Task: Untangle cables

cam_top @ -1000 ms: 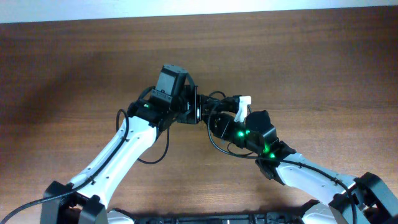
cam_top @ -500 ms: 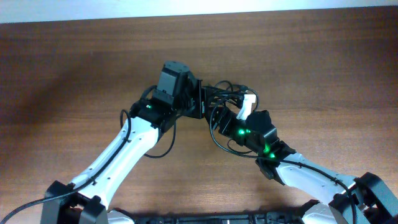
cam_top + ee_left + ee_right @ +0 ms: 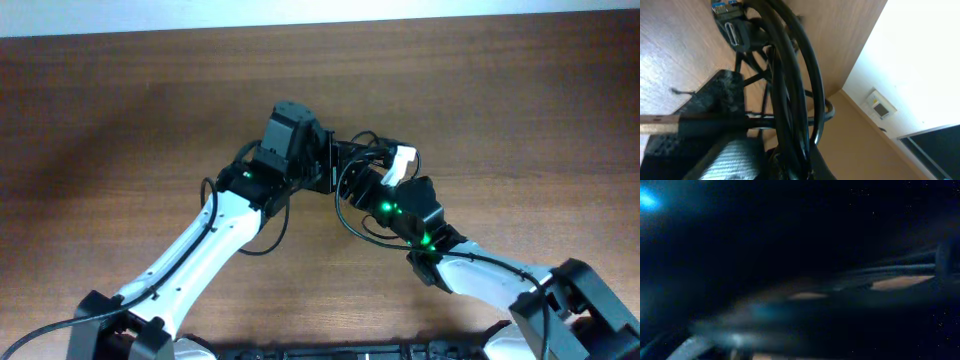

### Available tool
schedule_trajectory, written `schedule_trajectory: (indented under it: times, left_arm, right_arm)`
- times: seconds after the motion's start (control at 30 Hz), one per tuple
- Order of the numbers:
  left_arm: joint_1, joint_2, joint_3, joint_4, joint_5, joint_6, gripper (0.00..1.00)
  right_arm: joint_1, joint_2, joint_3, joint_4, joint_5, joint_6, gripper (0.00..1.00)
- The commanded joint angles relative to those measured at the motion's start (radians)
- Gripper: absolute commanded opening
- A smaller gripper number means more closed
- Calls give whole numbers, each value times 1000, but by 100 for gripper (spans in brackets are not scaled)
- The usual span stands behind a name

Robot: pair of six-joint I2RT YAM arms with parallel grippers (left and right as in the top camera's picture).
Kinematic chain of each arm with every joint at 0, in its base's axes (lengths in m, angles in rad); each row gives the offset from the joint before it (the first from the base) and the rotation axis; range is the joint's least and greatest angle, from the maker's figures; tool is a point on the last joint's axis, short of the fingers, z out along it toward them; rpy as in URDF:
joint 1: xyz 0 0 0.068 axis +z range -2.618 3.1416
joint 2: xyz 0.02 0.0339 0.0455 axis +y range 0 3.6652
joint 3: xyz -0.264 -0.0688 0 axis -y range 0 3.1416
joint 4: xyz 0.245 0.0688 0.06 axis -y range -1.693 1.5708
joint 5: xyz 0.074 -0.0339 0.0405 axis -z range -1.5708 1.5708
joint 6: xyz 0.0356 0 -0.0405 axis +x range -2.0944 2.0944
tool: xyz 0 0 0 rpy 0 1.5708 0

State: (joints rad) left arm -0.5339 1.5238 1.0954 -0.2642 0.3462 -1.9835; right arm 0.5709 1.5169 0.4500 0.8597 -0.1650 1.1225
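Left claw and right claw are facing each other over the cables at mid-table.
Overhead: cables are bunching between both claws; right claw's opening cannot be told. Left wrist: left claw is clamping narrow on the cables, with a plug showing at top left. Right wrist: dark blur only.

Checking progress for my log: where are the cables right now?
Overhead view: the cables bunch mid-table, between the left tool and the right tool; the left tool grips them.
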Motion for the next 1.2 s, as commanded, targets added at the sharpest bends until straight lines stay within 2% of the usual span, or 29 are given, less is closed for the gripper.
schedule_trajectory:
  times: [0.0, 0.13, 0.2, 0.33, 0.77, 0.97, 1.17]
  left_arm:
    - [-35, -21, 13, 1, 58, -6, 0]
    - [-35, -21, 13, 1, 57, -6, 0]
    - [-33, -21, 13, -6, 46, -6, 0]
    - [-11, -21, 13, -30, -28, -6, 0]
    - [179, -21, 13, -32, -29, -3, 0]
    - [303, -21, 13, -48, -29, 29, 0]
    - [407, -21, 13, -48, -28, 124, 0]
  right_arm:
    - [6, 16, 5, 16, 1, -6, 36]
    - [6, 16, 5, 19, 0, -6, 10]
    - [6, 16, 5, 19, -12, -6, 4]
    - [6, 16, 5, 11, -119, -6, 4]
    - [5, 16, 5, -147, -347, -45, 4]
    - [5, 16, 5, -351, -412, -54, 4]
    - [4, 16, 5, -476, -434, -102, 4]
